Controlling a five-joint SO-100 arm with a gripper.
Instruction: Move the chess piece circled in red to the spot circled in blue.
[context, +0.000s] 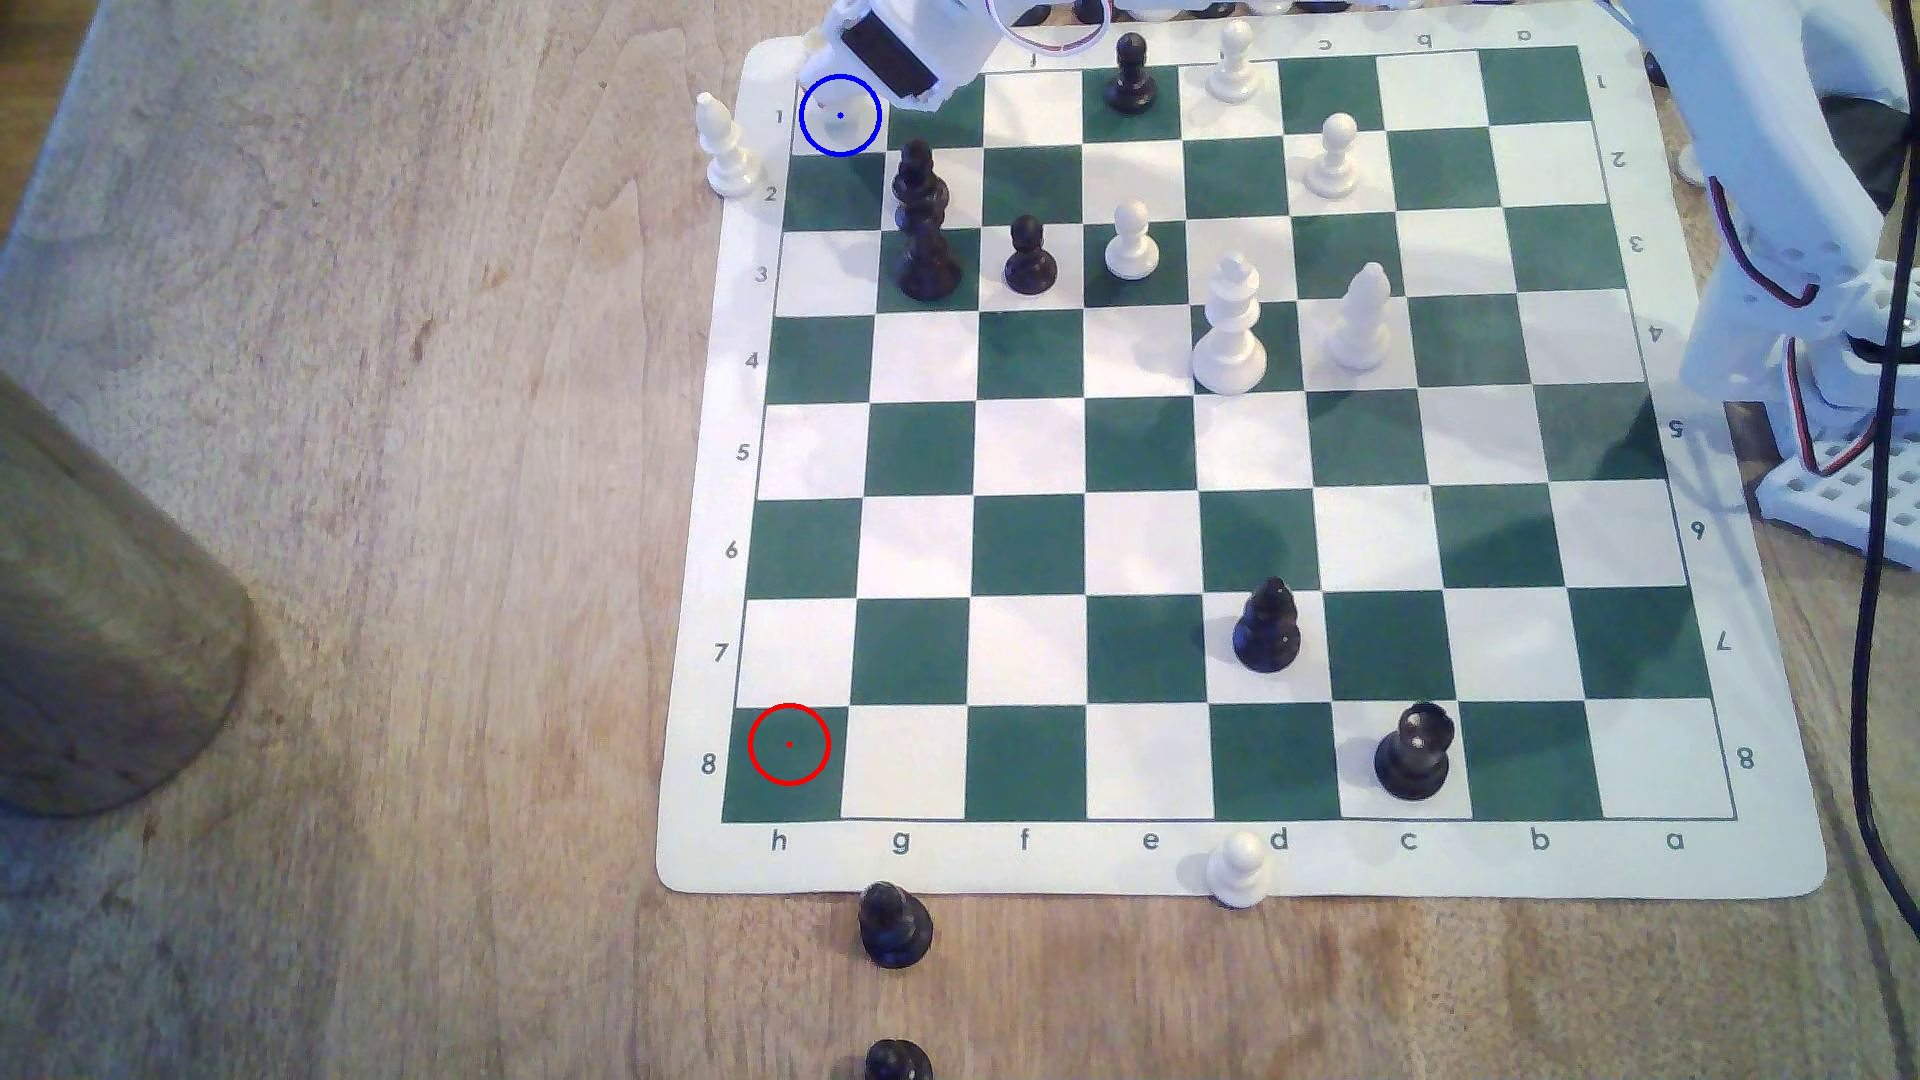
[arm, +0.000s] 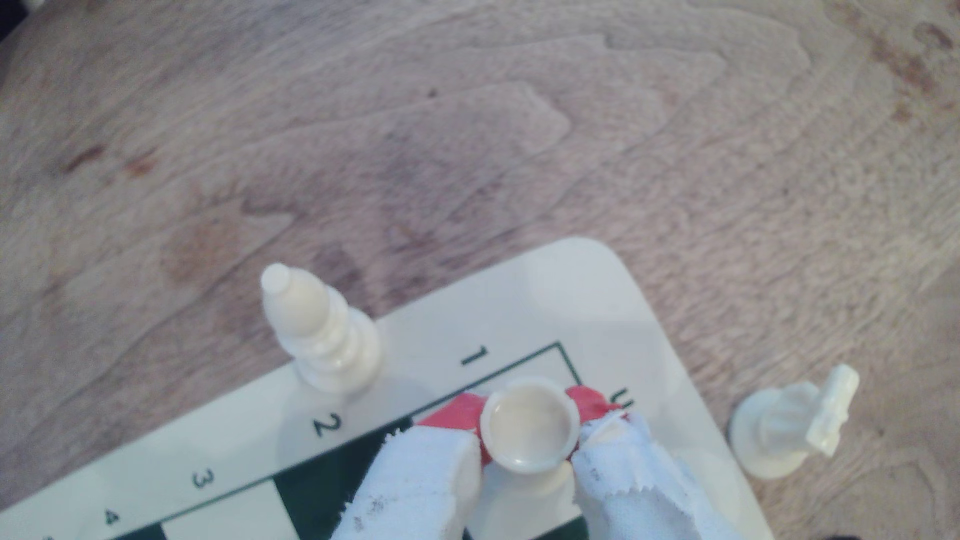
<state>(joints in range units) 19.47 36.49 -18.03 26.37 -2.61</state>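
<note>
- Leftmost in the exterior view, one white bishop (context: 725, 147) stands upright, half on the mat's (context: 717, 582) border beside row 2.
- Next, one red ring (context: 789, 744) marks the green corner square h8.
- One blue-ringed spot (context: 864, 143), square h1, holds the chess piece (context: 840, 129) upright.
- One gripper (context: 837, 104) is clenched on that piece. In the wrist view its cloth-wrapped fingers (arm: 415, 467) press red pads against both sides of the piece's top (arm: 529, 431).
- Two black pieces (context: 895, 924) sit on the wood below the mat.
- Dark pieces at g2–g3 (context: 922, 234) overlap, so their count is unclear.
- Four white pawns (context: 1130, 241) follow, one of them on the mat's near border.
- One white king (context: 1229, 327) and a second white bishop (context: 1361, 317) stand side by side.
- Rightmost, one black rook (context: 1413, 750) stands on c8.
</note>
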